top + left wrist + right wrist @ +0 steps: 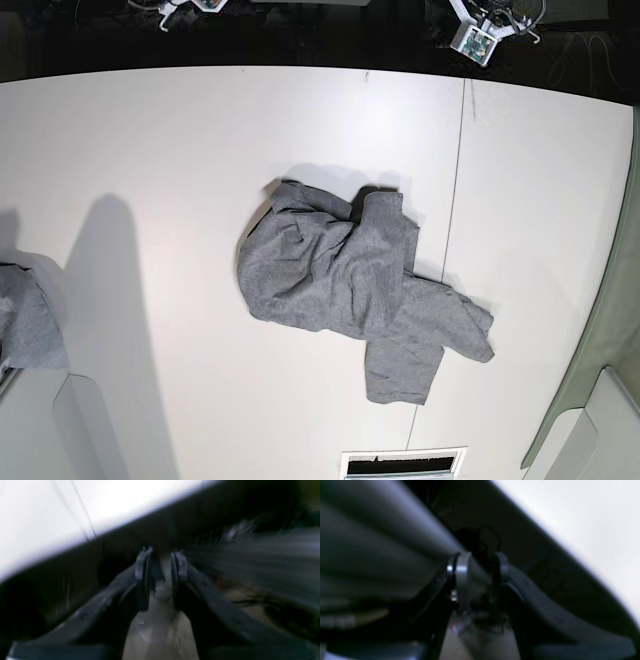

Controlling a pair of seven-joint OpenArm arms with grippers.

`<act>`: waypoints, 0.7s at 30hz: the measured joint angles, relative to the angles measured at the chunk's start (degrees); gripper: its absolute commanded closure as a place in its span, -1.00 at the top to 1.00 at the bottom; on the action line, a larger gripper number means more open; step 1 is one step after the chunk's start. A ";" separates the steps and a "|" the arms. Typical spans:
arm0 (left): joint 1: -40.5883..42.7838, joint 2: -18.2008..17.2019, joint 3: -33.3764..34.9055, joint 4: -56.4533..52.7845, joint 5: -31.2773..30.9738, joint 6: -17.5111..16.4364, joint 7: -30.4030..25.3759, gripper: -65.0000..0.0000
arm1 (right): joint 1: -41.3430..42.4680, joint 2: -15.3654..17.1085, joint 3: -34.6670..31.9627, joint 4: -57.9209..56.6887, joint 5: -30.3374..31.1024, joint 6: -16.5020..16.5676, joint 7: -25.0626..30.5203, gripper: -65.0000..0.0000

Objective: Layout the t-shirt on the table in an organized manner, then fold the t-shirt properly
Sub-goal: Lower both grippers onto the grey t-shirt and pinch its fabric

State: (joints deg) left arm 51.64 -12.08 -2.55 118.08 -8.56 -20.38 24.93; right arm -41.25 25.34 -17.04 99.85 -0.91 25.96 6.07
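The heather-grey t-shirt (350, 275) lies crumpled in a heap in the middle of the white table (150, 180), with one part trailing toward the front right. Both arms are back beyond the table's far edge, away from the shirt. My left gripper (161, 563) shows in the blurred left wrist view with a narrow gap between its jaws and nothing in it; part of that arm shows in the base view (478, 38). My right gripper (481, 566) looks the same, narrowly apart and empty; its arm (190, 8) is at the top left.
A thin dark seam (457, 230) crosses the table right of the shirt. Another grey cloth (25, 320) lies at the left edge. A dark slot (403, 463) sits at the front edge. A green strip (600, 370) borders the right side.
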 measured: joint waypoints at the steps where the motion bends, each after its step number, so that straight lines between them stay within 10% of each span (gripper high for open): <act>1: -1.11 -0.76 -0.07 0.85 -0.20 0.04 0.04 -0.48 | 1.77 -0.17 0.00 0.02 0.48 0.02 -0.02 -0.53; 6: -9.22 -4.24 0.00 -0.96 -1.22 1.01 0.20 -0.40 | 11.45 -2.71 0.04 -0.02 0.87 -0.22 -5.22 -0.53; 12: -22.60 -5.18 0.39 -9.66 -5.35 4.31 -0.02 -0.07 | 23.32 -8.87 -0.02 -1.62 1.29 -5.84 -10.54 0.01; 21: -41.72 -5.14 12.66 -24.24 -4.52 4.94 -1.25 -0.07 | 36.22 -19.12 0.04 -14.69 -0.79 -10.88 -10.93 0.02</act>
State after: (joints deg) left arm 9.91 -17.21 10.11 93.84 -13.08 -15.44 23.68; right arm -5.04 6.22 -16.99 85.17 -1.69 15.07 -4.86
